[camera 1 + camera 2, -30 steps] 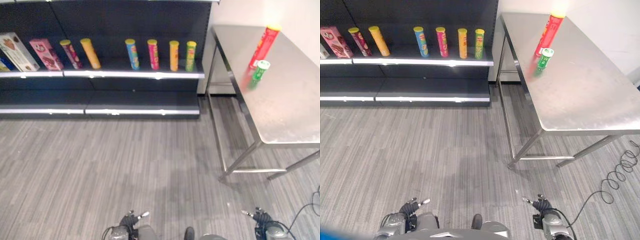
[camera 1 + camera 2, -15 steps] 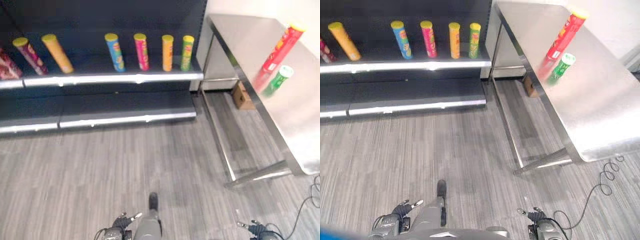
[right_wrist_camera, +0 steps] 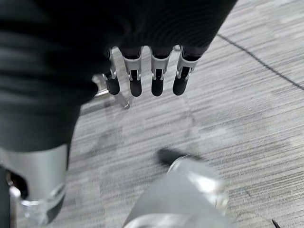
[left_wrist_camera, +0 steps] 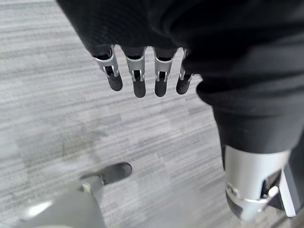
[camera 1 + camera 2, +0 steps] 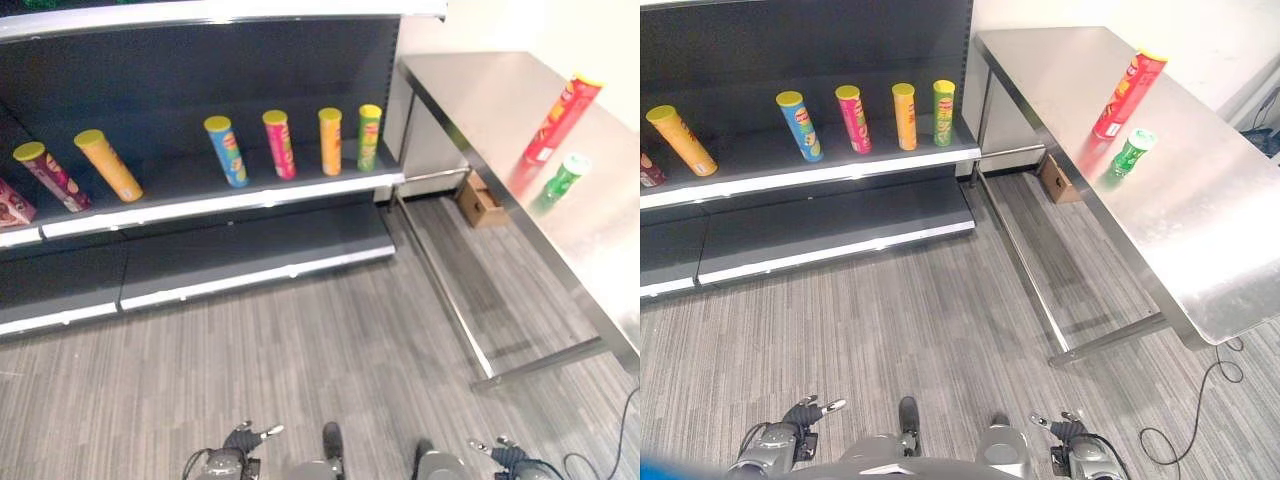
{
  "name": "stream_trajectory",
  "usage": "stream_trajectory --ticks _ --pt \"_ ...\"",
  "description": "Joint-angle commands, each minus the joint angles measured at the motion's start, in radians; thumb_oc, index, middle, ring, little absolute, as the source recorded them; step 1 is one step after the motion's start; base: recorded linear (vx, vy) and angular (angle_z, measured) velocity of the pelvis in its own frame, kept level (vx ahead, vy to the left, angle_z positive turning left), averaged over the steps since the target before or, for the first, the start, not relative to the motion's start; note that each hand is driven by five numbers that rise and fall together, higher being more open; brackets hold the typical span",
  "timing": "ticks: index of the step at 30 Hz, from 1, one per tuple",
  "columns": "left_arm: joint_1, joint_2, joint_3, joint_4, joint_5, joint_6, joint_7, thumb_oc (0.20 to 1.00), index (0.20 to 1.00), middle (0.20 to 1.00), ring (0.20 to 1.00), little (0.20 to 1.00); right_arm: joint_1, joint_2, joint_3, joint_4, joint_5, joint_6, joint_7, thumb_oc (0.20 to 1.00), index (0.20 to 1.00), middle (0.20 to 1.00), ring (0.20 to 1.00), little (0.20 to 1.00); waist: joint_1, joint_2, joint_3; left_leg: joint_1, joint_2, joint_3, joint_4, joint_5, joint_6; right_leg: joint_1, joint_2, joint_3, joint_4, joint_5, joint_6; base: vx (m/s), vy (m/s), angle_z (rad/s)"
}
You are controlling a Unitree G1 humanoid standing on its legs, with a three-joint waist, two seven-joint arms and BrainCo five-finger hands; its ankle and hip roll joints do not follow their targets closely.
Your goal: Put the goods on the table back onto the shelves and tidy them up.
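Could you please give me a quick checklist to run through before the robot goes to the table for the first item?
1. Left robot hand free: ok, fingers straight, nothing held.
2. Right robot hand free: ok, likewise empty.
3. Goods standing on the table: ok, red can and green can upright.
4. Cans within reach: not ok, both hands hang low over the floor.
5. Shelf space: ok, gap between orange can and blue can.

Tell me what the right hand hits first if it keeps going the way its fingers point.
Probably the grey floor: the right hand hangs open with straight fingers aimed down at it, nothing between.
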Motion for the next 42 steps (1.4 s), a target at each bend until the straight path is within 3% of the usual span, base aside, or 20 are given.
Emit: stream_trajectory --ticks 1,10,15,18,19,22,24,26,28,29,30,31,32,33,34,35,38,40,41,42 --pt "-0.043 0.016 0.022 -0.021 0.04 -0.011 0.002 1.0 1.0 1.0 1.0 1.0 -0.03 -0.066 -0.025 -0.011 0.03 -0.013 -0.024 1.0 1.0 1.0 1.0 1.0 -0.014 0.002 0.062 0.076 0.04 0.018 0.011 -0.108 -0.142 -0.044 0.024 0.044 0.016 0.087 0.024 0.16 -0.033 0.02" --pt "-0.038 -0.006 0.019 -0.009 0.054 -0.014 0.004 1.0 1.0 1.0 1.0 1.0 -0.027 -0.069 -0.006 -0.025 0.027 -0.018 -0.023 1.0 1.0 1.0 1.0 1.0 -0.012 -0.022 0.039 0.133 0.025 0.024 0.011 -0.149 -0.146 -0.006 0.024 0.007 -0.076 0.136 0.027 0.12 -0.067 0.05" --pt "-0.033 -0.014 0.014 -0.02 0.052 -0.012 0.003 1.0 1.0 1.0 1.0 1.0 -0.029 -0.078 0.002 -0.051 0.024 -0.02 -0.022 1.0 1.0 1.0 1.0 1.0 -0.016 -0.011 0.029 0.155 0.049 0.021 0.011 -0.159 -0.159 0.018 0.039 -0.003 -0.067 0.116 0.015 0.12 -0.122 0.1" --pt "-0.025 -0.017 0.013 -0.027 0.052 -0.008 0.002 1.0 1.0 1.0 1.0 1.0 -0.024 -0.084 0.014 -0.083 0.019 -0.025 -0.019 1.0 1.0 1.0 1.0 1.0 -0.017 -0.001 0.019 0.187 0.083 0.025 0.03 -0.177 -0.184 0.051 0.062 -0.016 -0.066 0.076 -0.007 0.18 -0.18 -0.03" --pt "-0.02 -0.019 0.017 -0.033 0.041 -0.009 0.001 1.0 1.0 1.0 1.0 1.0 -0.021 -0.086 0.02 -0.086 0.021 -0.029 -0.013 1.0 1.0 1.0 1.0 1.0 -0.017 -0.003 0.019 0.171 0.103 0.032 0.117 -0.203 -0.201 0.072 0.069 -0.023 -0.068 0.058 -0.02 0.21 -0.233 0.04" --pt "-0.017 -0.02 0.016 -0.043 0.035 -0.007 -0.002 1.0 1.0 1.0 1.0 1.0 -0.019 -0.088 0.023 -0.093 0.02 -0.027 -0.01 1.0 1.0 1.0 1.0 1.0 -0.018 -0.003 0.023 0.15 0.115 0.031 0.185 -0.208 -0.213 0.086 0.075 -0.028 -0.072 0.046 -0.03 0.1 -0.138 0.04" --pt "-0.008 -0.021 0.016 -0.078 0.02 -0.009 -0.005 1.0 1.0 1.0 1.0 1.0 -0.013 -0.1 0.033 -0.119 0.012 -0.029 -0.004 1.0 1.0 1.0 1.0 1.0 -0.01 -0.003 0.045 0.065 0.133 0.016 0.41 -0.151 -0.232 0.128 0.088 -0.039 -0.08 0.017 -0.062 0.08 -0.186 0.16" --pt "-0.009 -0.018 0.015 -0.11 0.001 -0.007 0.002 1.0 1.0 1.0 1.0 1.0 -0.018 -0.115 0.036 -0.136 0.013 -0.026 -0.007 1.0 1.0 1.0 1.0 1.0 0.005 -0.01 0.083 -0.045 0.126 -0.048 0.605 -0.053 -0.245 0.147 0.094 -0.036 -0.082 0.006 -0.087 0.03 -0.157 0.1" --pt "-0.01 -0.018 0.014 -0.119 -0.015 -0.007 0.004 1.0 1.0 1.0 1.0 1.0 -0.025 -0.12 0.033 -0.131 0.019 -0.024 -0.012 1.0 1.0 1.0 1.0 1.0 0.009 -0.018 0.098 -0.108 0.122 -0.069 0.687 -0.045 -0.237 0.159 0.097 -0.03 -0.087 -0.006 -0.094 0.07 -0.085 -0.04" --pt "-0.009 -0.02 0.013 -0.122 -0.025 -0.006 0.003 1.0 1.0 1.0 1.0 1.0 -0.023 -0.12 0.032 -0.12 0.02 -0.02 -0.012 1.0 1.0 1.0 1.0 1.0 0.011 -0.016 0.097 -0.129 0.134 -0.061 0.659 -0.051 -0.23 0.166 0.095 -0.028 -0.087 -0.015 -0.091 0.21 0.059 -0.21" --pt "-0.001 -0.028 0.016 -0.121 -0.033 -0.005 0.0 1.0 1.0 1.0 1.0 1.0 -0.02 -0.12 0.025 -0.107 0.028 -0.019 -0.012 1.0 1.0 1.0 1.0 1.0 0.017 -0.007 0.089 -0.127 0.158 -0.057 0.531 -0.073 -0.22 0.176 0.093 -0.015 -0.087 -0.026 -0.079 0.19 0.08 -0.24" --pt "0.0 -0.028 0.015 -0.121 -0.033 -0.005 0.0 1.0 1.0 1.0 1.0 1.0 -0.02 -0.12 0.025 -0.108 0.028 -0.019 -0.012 1.0 1.0 1.0 1.0 1.0 0.02 -0.008 0.091 -0.12 0.158 -0.054 0.527 -0.072 -0.22 0.18 0.092 -0.012 -0.087 -0.026 -0.079 0.29 0.189 -0.27" --pt "0.01 -0.031 0.015 -0.117 -0.035 -0.007 0.002 1.0 1.0 1.0 1.0 1.0 -0.013 -0.125 0.019 -0.104 0.026 -0.02 -0.013 1.0 1.0 1.0 1.0 1.0 0.028 0.004 0.083 -0.119 0.186 -0.073 0.325 -0.061 -0.223 0.185 0.091 -0.001 -0.087 -0.04 -0.065 0.15 0.116 -0.27" --pt "0.01 -0.031 0.014 -0.117 -0.035 -0.007 0.002 1.0 1.0 1.0 1.0 1.0 -0.012 -0.126 0.019 -0.105 0.026 -0.02 -0.013 1.0 1.0 1.0 1.0 1.0 0.03 0.003 0.085 -0.111 0.185 -0.07 0.317 -0.058 -0.224 0.188 0.089 0.0 -0.087 -0.041 -0.065 0.29 0.236 -0.3" --pt "0.015 -0.032 0.013 -0.114 -0.031 -0.007 0.004 1.0 1.0 1.0 1.0 1.0 -0.005 -0.129 0.016 -0.104 0.021 -0.02 -0.014 1.0 1.0 1.0 1.0 1.0 0.038 0.025 0.081 -0.117 0.214 -0.11 0.169 0.012 -0.245 0.208 0.099 0.016 -0.087 -0.065 -0.057 0.15 0.116 -0.33" --pt "0.015 -0.032 0.013 -0.114 -0.031 -0.007 0.004 1.0 1.0 1.0 1.0 1.0 -0.004 -0.129 0.016 -0.104 0.021 -0.02 -0.014 1.0 1.0 1.0 1.0 1.0 0.038 0.026 0.08 -0.115 0.214 -0.11 0.163 0.017 -0.245 0.207 0.099 0.016 -0.087 -0.064 -0.058 0.25 0.2 -0.26" --pt "0.014 -0.03 0.01 -0.105 -0.028 -0.01 0.01 1.0 1.0 1.0 1.0 1.0 -0.009 -0.14 0.003 -0.082 0.014 -0.021 -0.024 1.0 1.0 1.0 1.0 1.0 0.042 0.044 0.072 -0.169 0.228 -0.148 0.092 0.061 -0.288 0.25 0.09 0.045 -0.087 -0.103 -0.047 0.24 0.205 -0.37" --pt "0.016 -0.031 0.011 -0.105 -0.036 -0.013 0.004 1.0 1.0 1.0 1.0 1.0 -0.007 -0.131 0.002 -0.081 0.013 -0.023 -0.016 1.0 1.0 1.0 1.0 1.0 0.046 0.058 0.057 -0.14 0.217 -0.147 0.087 0.047 -0.28 0.259 0.081 0.069 -0.087 -0.102 -0.038 0.27 0.347 -0.59" --pt "0.014 -0.028 0.008 -0.107 -0.032 -0.017 0.003 1.0 1.0 1.0 1.0 1.0 -0.009 -0.122 0.002 -0.088 0.006 -0.023 -0.015 1.0 1.0 1.0 1.0 1.0 0.042 0.054 0.044 -0.124 0.194 -0.134 0.093 0.034 -0.275 0.251 0.047 0.083 -0.084 -0.084 -0.024 0.24 0.332 -0.93" --pt "0.014 -0.028 0.008 -0.107 -0.032 -0.017 0.003 1.0 1.0 1.0 1.0 1.0 -0.009 -0.122 0.002 -0.088 0.006 -0.023 -0.015 1.0 1.0 1.0 1.0 1.0 0.044 0.053 0.044 -0.123 0.193 -0.133 0.093 0.034 -0.274 0.252 0.046 0.084 -0.084 -0.084 -0.024 0.22 0.341 -1.05"
